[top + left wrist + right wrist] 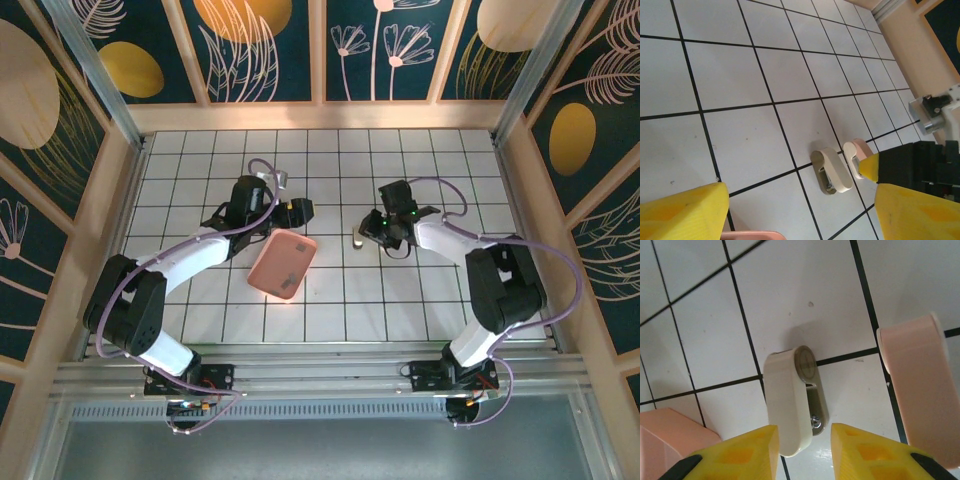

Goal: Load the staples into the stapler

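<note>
The stapler is a small cream one lying on its side on the white tiles, its metal channel facing out. My right gripper hovers part open above the stapler's near end; the left finger is above the cream body and a gap remains at the right finger. In the top view, the right gripper is just above the stapler. The staples show as faint grey strips in the pink tray. My left gripper hovers open over the tray's far end, holding nothing; the left wrist view shows the stapler ahead of the gripper.
A pale pink block lies on the tiles right beside the stapler, partly hidden behind the right finger in the left wrist view. Wooden walls enclose the tiled floor on three sides. The tray's corner sits left of the right gripper.
</note>
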Robot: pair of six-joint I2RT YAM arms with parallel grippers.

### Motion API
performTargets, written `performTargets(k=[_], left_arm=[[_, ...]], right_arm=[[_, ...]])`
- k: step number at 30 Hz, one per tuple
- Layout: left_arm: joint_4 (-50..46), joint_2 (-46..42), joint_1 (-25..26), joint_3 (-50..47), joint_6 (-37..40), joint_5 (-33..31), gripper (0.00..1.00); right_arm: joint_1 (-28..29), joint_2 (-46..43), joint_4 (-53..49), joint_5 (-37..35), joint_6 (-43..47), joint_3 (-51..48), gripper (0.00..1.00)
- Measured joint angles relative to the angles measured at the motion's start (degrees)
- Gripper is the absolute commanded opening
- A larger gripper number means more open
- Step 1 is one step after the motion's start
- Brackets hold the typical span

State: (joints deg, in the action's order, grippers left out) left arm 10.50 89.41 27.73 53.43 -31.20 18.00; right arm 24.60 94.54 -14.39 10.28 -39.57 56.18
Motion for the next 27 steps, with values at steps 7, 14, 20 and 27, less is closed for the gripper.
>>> performTargets(k=[7, 14, 20, 27], left_arm=[[0.00, 0.00, -0.63, -0.04, 0.02, -0.02, 0.77], [-0.04, 0.00, -1.14, -0.04, 0.04, -0.17, 0.77], [-0.42, -0.02, -1.42, -0.04, 0.09, -0.74, 0.78], [-0.74, -0.44, -1.60, -0.04, 0.13, -1.55, 0.79]], right_arm=[[0.00, 4.15, 3.15, 1.84, -0.02, -0.02, 0.28], [0.04, 6.47, 6.19, 2.62, 0.04, 1.18, 0.25], [0.22, 5.95, 4.61, 0.92, 0.63, 1.46, 0.38], [-0.46, 1.92, -1.86, -1.88, 2.73, 2.10, 0.42]])
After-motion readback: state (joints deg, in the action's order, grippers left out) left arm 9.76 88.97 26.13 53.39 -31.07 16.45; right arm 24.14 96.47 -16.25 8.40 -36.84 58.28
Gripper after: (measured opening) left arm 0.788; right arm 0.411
